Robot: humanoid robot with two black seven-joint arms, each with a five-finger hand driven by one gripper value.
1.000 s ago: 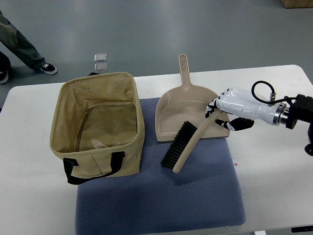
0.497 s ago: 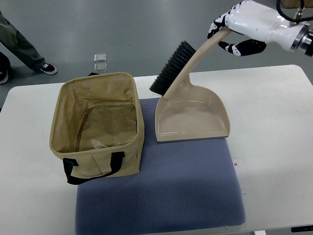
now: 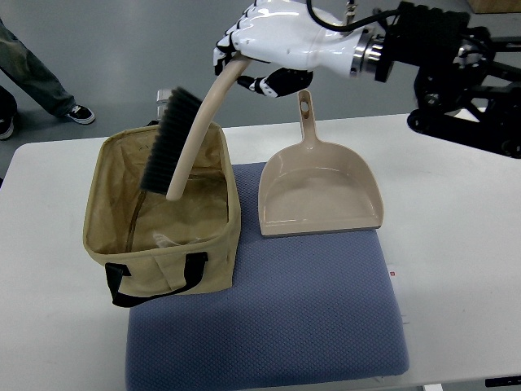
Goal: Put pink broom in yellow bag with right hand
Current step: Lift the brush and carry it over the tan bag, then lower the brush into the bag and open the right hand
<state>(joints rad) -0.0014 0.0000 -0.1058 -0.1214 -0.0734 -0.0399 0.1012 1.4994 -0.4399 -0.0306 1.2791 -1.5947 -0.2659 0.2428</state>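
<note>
Above the yellow bag (image 3: 163, 220) at the desk's left end, the right hand (image 3: 264, 49) grips the pink broom's (image 3: 183, 151) handle, tilting bristles down for entry.

White table (image 3: 456, 212), grey floor (image 3: 106, 41)

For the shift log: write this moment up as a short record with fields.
right hand: shut on the handle of the broom, raised above the table
broom: tilted, bristle end down over the open bag; whether it touches the bag cannot be told
bag: upright on the left part of the table, its near edge on the blue mat
dustpan: flat, right of the bag, partly on the mat, handle pointing away
left hand: not visible
person: legs at top left, on the floor
</note>
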